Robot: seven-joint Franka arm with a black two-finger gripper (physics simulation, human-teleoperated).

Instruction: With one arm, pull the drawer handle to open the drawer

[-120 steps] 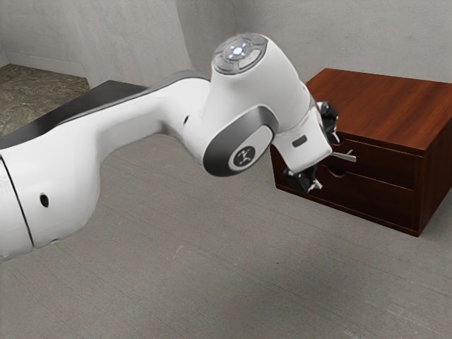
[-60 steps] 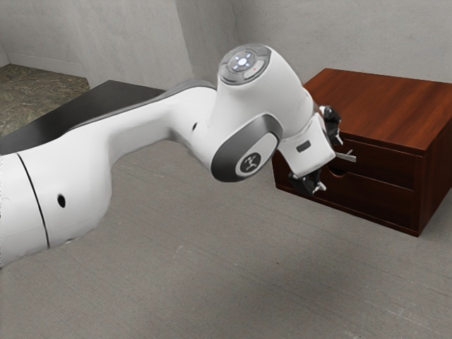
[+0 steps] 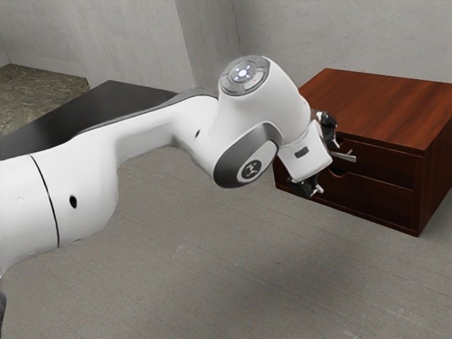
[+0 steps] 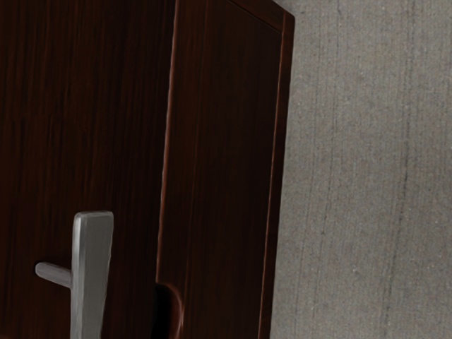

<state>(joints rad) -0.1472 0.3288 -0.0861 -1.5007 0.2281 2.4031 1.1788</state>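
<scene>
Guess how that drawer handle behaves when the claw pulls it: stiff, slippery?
The drawer handle is probably rigid: it looks like a solid grey metal bar on a post. It is likely slick, since its finish is smooth. The cabinet looks broad and low, so unlikely to tip.

A cabinet is set on the floor at the exterior view's right, its upper drawer stacked over the lower drawer. The handle is mounted on the upper drawer's front, with the end effector placed just before it.
</scene>
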